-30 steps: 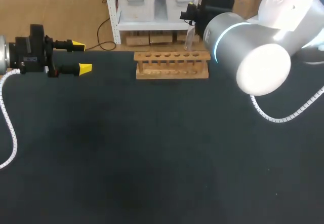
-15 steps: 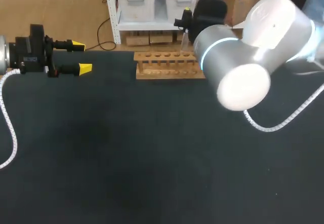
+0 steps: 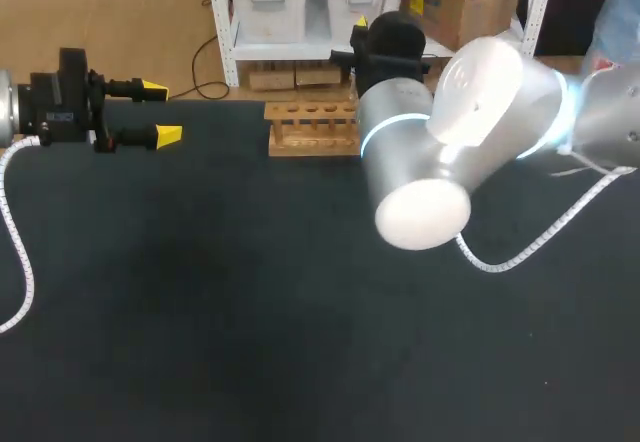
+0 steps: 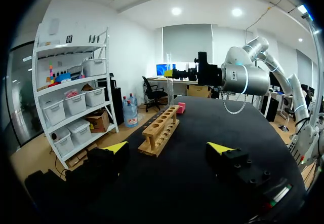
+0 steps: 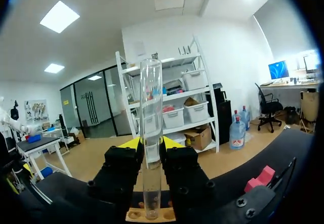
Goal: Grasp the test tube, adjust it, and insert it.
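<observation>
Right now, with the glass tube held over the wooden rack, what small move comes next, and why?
Probably lower the right gripper straight down: it holds the test tube upright, its lower end seemingly right over a hole in the rack.

- right arm [image 3: 470, 102]: we log fat silver-white rounded casings, a flat white end cap [image 3: 418, 217] and a glowing light-blue ring [image 3: 385, 127] round one joint
- white coiled cable [image 3: 490, 266] runs off its casing
- right gripper [image 5: 152, 143]: black blocky fingers with yellow tips, and we see round screws [image 5: 91, 184] in the top faces
- left arm [image 3: 5, 102]: we see only a silver flange, then a black boxy wrist block [image 3: 60, 102]
- second coiled cable [image 3: 26, 272], also white, comes off that flange
- left gripper [image 3: 160, 112]: two slim black fingers with bright yellow wedge tips; in the wrist view we note small round holes [image 4: 243, 165] in the black finger mounts
</observation>
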`<state>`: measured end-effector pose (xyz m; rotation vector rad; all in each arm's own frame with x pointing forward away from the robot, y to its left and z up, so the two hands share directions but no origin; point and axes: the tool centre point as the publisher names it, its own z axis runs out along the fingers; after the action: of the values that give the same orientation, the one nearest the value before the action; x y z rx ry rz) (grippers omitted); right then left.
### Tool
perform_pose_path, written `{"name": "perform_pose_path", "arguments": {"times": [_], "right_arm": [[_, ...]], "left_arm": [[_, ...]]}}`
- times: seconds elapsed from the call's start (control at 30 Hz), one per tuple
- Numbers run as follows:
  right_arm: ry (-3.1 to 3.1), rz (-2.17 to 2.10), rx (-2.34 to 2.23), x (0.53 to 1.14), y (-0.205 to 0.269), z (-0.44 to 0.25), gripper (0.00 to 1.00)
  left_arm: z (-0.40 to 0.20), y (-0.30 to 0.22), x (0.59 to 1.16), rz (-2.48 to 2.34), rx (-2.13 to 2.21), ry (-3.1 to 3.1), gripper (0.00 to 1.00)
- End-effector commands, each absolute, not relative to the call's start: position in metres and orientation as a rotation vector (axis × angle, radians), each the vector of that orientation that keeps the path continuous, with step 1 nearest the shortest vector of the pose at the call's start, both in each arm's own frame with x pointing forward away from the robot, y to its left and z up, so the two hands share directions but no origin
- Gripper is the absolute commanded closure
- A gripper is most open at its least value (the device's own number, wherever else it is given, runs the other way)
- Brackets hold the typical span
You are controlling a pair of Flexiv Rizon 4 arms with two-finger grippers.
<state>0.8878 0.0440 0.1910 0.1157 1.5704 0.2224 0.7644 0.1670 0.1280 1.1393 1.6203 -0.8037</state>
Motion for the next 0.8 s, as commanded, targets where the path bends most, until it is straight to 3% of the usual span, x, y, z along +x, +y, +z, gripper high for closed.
{"name": "perform_pose_path", "arguments": {"times": [0.03, 0.8], "right_arm": [[1.343, 0.433, -0.121, 0.885, 0.038, 0.188, 1.00], [1.414, 0.387, -0.255, 0.884, 0.026, 0.180, 1.00]], "left_arm": [[0.127, 0.167, 0.763, -0.800, 1.136, 1.617, 0.00], [0.127, 0.167, 0.763, -0.800, 1.136, 1.617, 0.00]]}}
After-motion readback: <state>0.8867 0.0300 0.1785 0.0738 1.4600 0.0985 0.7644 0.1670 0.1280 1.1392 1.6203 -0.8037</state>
